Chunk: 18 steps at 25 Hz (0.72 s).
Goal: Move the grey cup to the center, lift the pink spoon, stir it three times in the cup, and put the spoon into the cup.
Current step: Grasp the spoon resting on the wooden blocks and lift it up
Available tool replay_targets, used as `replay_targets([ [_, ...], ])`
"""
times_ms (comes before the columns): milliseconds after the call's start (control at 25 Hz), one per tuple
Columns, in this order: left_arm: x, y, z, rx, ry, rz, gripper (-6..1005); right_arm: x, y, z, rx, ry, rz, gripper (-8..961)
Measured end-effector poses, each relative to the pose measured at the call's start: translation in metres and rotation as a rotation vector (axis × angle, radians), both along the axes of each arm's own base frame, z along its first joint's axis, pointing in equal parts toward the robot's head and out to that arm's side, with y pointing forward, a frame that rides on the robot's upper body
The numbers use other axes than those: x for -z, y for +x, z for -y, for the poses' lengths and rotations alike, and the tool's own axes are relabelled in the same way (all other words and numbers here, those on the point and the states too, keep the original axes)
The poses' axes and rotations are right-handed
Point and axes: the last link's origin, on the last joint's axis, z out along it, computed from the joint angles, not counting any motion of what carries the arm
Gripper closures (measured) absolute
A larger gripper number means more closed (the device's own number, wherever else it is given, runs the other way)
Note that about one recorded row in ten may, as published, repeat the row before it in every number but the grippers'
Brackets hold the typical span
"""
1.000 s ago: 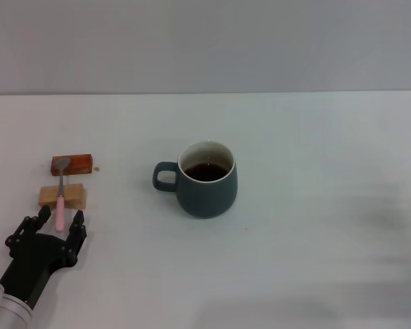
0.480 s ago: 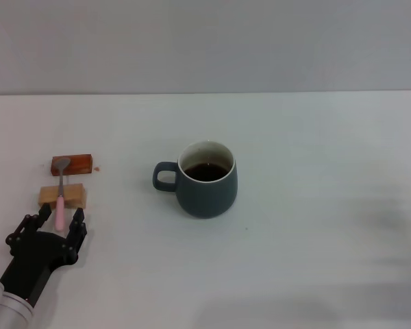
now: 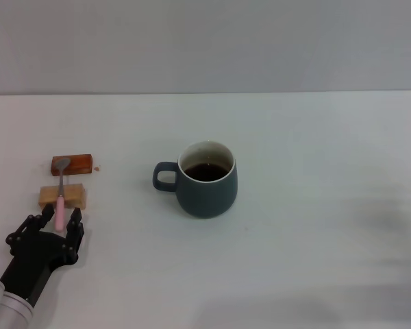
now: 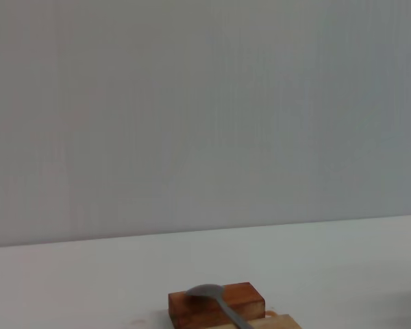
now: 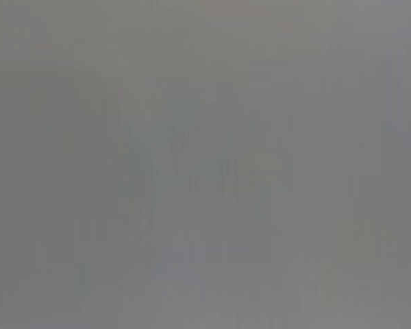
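Observation:
The grey cup point(image 3: 207, 188) stands upright mid-table with dark liquid inside and its handle pointing toward my left side. At the left, the pink spoon point(image 3: 59, 200) lies across two small wooden blocks, its metal bowl point(image 4: 207, 291) resting on the far one. My left gripper point(image 3: 57, 218) sits low at the spoon's near end, open, with one finger on each side of the pink handle tip and not closed on it. The right gripper is out of view, and the right wrist view shows only flat grey.
A reddish-brown block point(image 3: 79, 164) and a tan block point(image 3: 74, 197) prop up the spoon near the table's left edge. The white table point(image 3: 315, 205) runs back to a grey wall.
My left gripper has closed a little without moving from its place, still part open around the handle tip. The cup and spoon have not moved.

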Motion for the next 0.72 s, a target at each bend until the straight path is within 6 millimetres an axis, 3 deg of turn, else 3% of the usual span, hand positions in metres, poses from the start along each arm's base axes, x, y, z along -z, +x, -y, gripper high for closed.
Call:
replay_targets([
  [480, 0.0005, -0.0019, -0.0001, -0.015, -0.002, 0.001, 530, 0.0000, 0.0005, 0.0048, 0.000, 0.008, -0.008, 953],
  [720, 0.0003, -0.0020, -0.0001, -0.016, -0.002, 0.002, 591, 0.0001, 0.0004, 0.0054, -0.001, 0.008, -0.009, 953],
])
